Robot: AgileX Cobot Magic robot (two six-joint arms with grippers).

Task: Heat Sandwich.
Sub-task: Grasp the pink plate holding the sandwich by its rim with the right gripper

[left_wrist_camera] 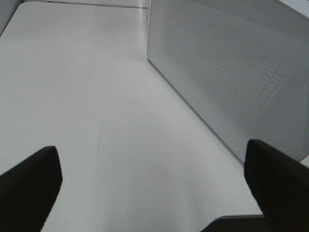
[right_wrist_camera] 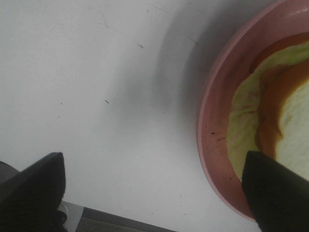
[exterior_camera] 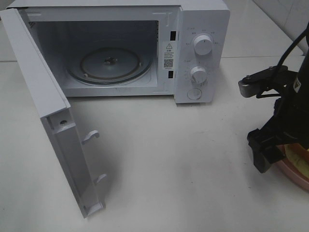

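Right tool [right_wrist_camera: 154, 174] spread wide, empty; sandwich [right_wrist_camera: 289, 116] on pink plate [right_wrist_camera: 215, 145] just beside one finger. Left tool [left_wrist_camera: 153, 179] spread, empty.

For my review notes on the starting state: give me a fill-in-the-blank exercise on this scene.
1. The microwave has its door standing ____.
2. Its glass turntable is ____.
3. The sandwich lies on a ____ plate.
4. The right gripper holds ____.
Missing words: open; empty; pink; nothing.
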